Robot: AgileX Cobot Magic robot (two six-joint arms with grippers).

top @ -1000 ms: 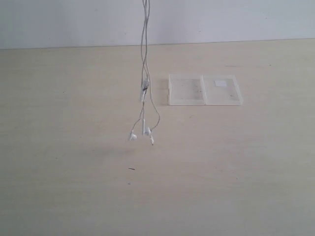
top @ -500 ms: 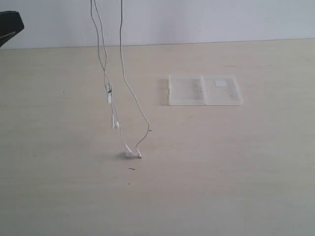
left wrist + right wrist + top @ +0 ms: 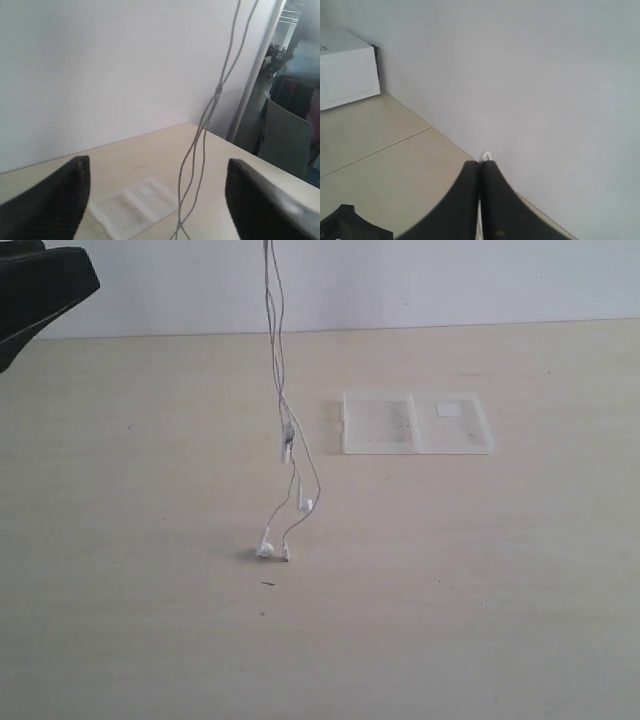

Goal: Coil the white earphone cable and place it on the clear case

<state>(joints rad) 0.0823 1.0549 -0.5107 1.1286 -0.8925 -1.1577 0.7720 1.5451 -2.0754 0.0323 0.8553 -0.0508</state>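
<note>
Exterior view: lower white earphone cable [image 3: 277,360] slowly, earbuds [image 3: 265,550] just touching table [image 3: 150,640], left of clear case [image 3: 417,423]; compared with half a second ago, strands drawn together again. Left wrist view: left gripper [image 3: 157,197] spread, empty. Right wrist view: right gripper [image 3: 480,167] pressed together, pinching cable.

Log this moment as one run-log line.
cable: uncoiled, hanging, ends touching table | right jaws: shut on cable | left jaws: open, empty | case: open flat, nothing on it
</note>
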